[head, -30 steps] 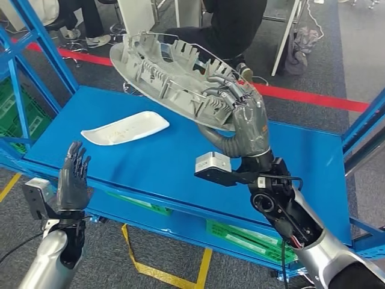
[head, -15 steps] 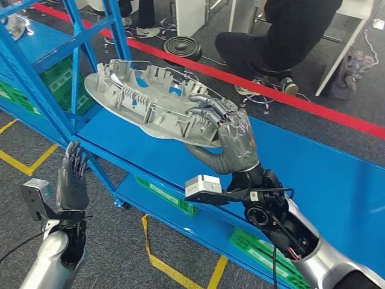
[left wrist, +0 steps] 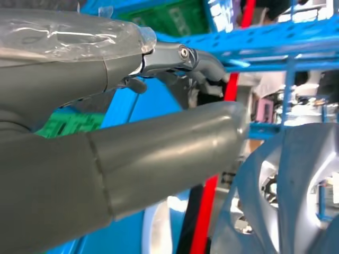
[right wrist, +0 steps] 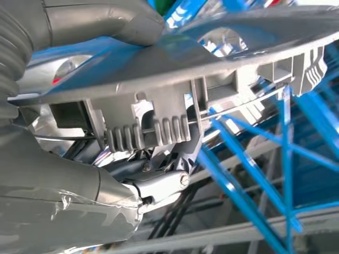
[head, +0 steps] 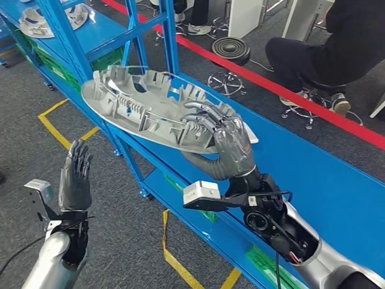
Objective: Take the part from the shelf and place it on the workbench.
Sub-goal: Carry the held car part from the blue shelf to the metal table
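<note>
**Right hand carries the grey part by one end, clear of the blue shelf**

In the head view the right hand [head: 231, 150] sits just right of centre, closed on the near end of the part [head: 150, 108]: fingers curl over the ribbed upper face and the thumb lies beneath the rim. The right wrist view shows the same grasp from below, with the part [right wrist: 199, 69] lying across the hand [right wrist: 80, 174] and its ribs and clips hanging toward the camera.

From that grip the part stretches up and to the left across the middle of the frame, a long, shallow oval shell tilted slightly, held in the air above the front edge of the blue shelf [head: 326, 174], touching nothing else that I can see.

At lower left the left hand [head: 74, 180] is raised with its fingers apart and upright, holding nothing, well apart from the part.

Further out, blue uprights [head: 170, 36] rise at upper centre, a red floor line [head: 281, 87] runs across the upper right, and a seated person [head: 335, 48] is at the top right edge.

Judging by its thin walls and moulded ribs, the part is probably light, stiff plastic, more awkward than heavy. Held by one end, its long overhang likely levers against the fingers and may swing or clip the uprights. The smooth outer rim looks slippery; the ribbed inner face gives fingers something to catch. The small clips look breakable, so a grip on the rim near the ribs seems safest.
</note>
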Robot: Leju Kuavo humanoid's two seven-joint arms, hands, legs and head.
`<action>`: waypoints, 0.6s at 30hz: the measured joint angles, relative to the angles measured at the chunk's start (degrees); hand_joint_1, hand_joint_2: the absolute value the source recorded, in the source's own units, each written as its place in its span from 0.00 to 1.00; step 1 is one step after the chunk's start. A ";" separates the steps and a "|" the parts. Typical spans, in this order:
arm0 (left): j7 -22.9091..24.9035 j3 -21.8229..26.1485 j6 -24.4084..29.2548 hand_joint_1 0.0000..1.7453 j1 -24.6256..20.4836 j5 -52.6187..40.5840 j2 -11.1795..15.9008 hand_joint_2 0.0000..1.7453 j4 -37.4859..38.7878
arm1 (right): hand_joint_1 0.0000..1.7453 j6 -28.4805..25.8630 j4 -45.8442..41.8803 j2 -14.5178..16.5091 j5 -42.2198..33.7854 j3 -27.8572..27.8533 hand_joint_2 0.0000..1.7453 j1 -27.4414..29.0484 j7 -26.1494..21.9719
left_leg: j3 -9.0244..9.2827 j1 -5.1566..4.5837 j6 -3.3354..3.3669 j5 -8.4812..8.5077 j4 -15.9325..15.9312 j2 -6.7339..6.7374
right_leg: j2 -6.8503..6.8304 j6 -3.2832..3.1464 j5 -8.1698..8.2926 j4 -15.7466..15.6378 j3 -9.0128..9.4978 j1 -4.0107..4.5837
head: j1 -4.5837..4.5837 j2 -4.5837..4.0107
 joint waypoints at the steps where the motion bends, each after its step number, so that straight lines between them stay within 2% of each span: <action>1: 0.02 0.00 -0.07 0.00 -0.11 -0.04 0.01 0.00 -0.01 | 1.00 0.04 -0.03 0.00 -0.27 0.06 1.00 -0.10 -0.01 | -2.26 0.22 -0.34 -1.76 4.15 1.26 | -0.96 -0.12 -0.12 -0.02 0.12 0.12 | -0.40 0.00; 2: 0.05 0.00 -0.09 0.00 -0.09 -0.11 0.01 0.00 -0.01 | 1.00 0.14 -0.08 0.00 -0.62 0.13 1.00 -0.11 -0.02 | -4.31 0.47 -0.63 -2.97 7.81 1.84 | -1.92 -0.23 -0.28 -0.02 0.23 0.17 | -0.64 0.00; 3: 0.10 0.00 -0.09 0.00 0.00 -0.20 0.02 0.00 -0.01 | 1.00 0.28 -0.18 0.00 -1.06 0.21 1.00 -0.06 -0.03 | -5.57 0.71 -0.90 -3.24 9.82 2.13 | -2.85 -0.23 -0.44 -0.01 0.34 0.18 | -0.84 0.00; 4: 0.18 0.01 -0.07 0.00 0.06 -0.28 0.06 0.00 -0.03 | 1.00 0.46 -0.33 0.00 -1.50 0.32 1.00 0.01 -0.03 | -5.55 0.95 -1.13 -2.40 9.46 2.38 | -3.72 -0.16 -0.64 0.02 0.48 0.14 | -1.06 0.00; 5: 0.27 0.04 -0.02 0.00 0.07 -0.36 0.13 0.00 -0.10 | 1.00 0.66 -0.53 0.00 -1.86 0.45 1.00 0.08 -0.03 | -4.15 1.17 -1.31 -0.59 6.60 2.76 | -4.51 0.00 -0.86 0.06 0.68 0.08 | -1.27 0.00; 6: 0.34 0.08 0.02 0.00 0.04 -0.41 0.20 0.00 -0.23 | 1.00 0.80 -0.75 0.00 -2.09 0.60 1.00 0.10 -0.03 | -1.74 1.32 -1.41 1.58 2.11 3.62 | -5.20 0.24 -1.15 0.13 0.93 0.06 | -1.46 0.00; 8: 0.45 0.15 0.07 0.00 -0.11 -0.48 0.24 0.00 -0.59 | 1.00 0.96 -1.20 0.00 -2.22 0.87 1.00 0.05 -0.05 | 2.23 1.07 -1.04 4.08 -5.18 5.27 | -6.28 0.95 -1.82 0.29 1.31 0.28 | -1.65 0.00; 9: 0.49 0.16 0.07 0.00 -0.18 -0.51 0.23 0.00 -0.75 | 1.00 0.97 -1.40 0.00 -2.25 0.98 1.00 -0.01 -0.08 | 3.10 0.85 -0.62 4.30 -6.75 5.63 | -6.71 1.32 -2.12 0.33 1.50 0.42 | -1.53 0.00; 12: 0.62 0.21 0.15 0.00 -0.15 -0.54 0.34 0.00 -1.07 | 1.00 0.99 -1.82 0.00 -2.83 1.36 1.00 -0.12 -0.21 | 3.35 0.44 0.80 3.82 -7.08 4.16 | -7.68 2.30 -2.91 0.30 2.07 0.16 | -1.03 0.00; 14: 0.73 0.27 0.34 0.00 -0.20 -0.62 0.46 0.00 -1.49 | 1.00 0.99 -1.93 0.00 -3.60 1.61 1.00 -0.14 -0.38 | 3.90 0.61 1.66 3.62 -7.29 3.05 | -5.82 2.61 -4.94 3.10 1.18 -0.23 | -0.74 0.00; 16: 0.83 0.31 0.46 0.00 -0.34 -0.71 0.51 0.00 -1.78 | 1.00 0.92 -1.96 0.00 -4.35 1.78 1.00 -0.17 -0.60 | 4.37 0.60 2.30 3.39 -7.34 1.93 | -2.93 2.57 -8.62 11.23 -2.59 -0.28 | -0.10 0.00; 17: 0.88 0.31 0.46 0.00 -0.33 -0.74 0.51 0.00 -1.80 | 1.00 0.85 -1.94 0.00 -4.69 1.83 1.00 -0.17 -0.69 | 4.48 0.49 2.48 3.31 -7.33 1.28 | -2.24 2.55 -10.10 15.76 -5.02 -0.18 | 0.24 0.00; 18: 0.92 0.31 0.46 0.00 -0.28 -0.75 0.51 0.00 -1.80 | 1.00 0.74 -1.89 0.00 -4.96 1.84 1.00 -0.17 -0.75 | 4.58 0.38 2.57 3.23 -7.32 0.55 | -1.93 2.49 -10.70 18.95 -7.01 -0.07 | 0.50 0.00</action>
